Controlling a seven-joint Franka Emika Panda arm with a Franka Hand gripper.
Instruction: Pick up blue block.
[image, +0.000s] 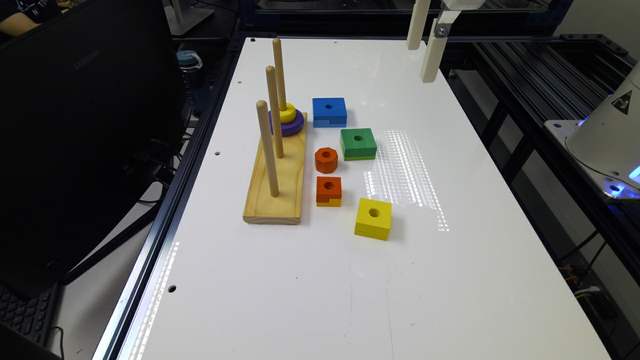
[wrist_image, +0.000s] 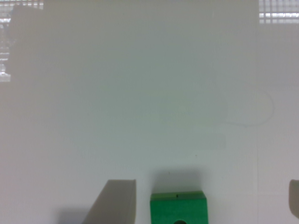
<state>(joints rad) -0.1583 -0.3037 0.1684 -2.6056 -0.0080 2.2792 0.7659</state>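
- High over the table's (image: 450, 280) far end, my gripper (image: 424, 45) hangs with fingers spread, holding nothing.
- Blue block (image: 329, 111) lies flat beside the peg board (image: 277, 187), just past the green block (image: 358, 143), well apart from the gripper.

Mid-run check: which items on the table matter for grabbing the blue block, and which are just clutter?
Matters for the job:
blue block
tool, up high, fingers apart, nothing held

Just lying about:
green block
orange round block
orange square block
yellow block
peg board with purple ring and yellow ring
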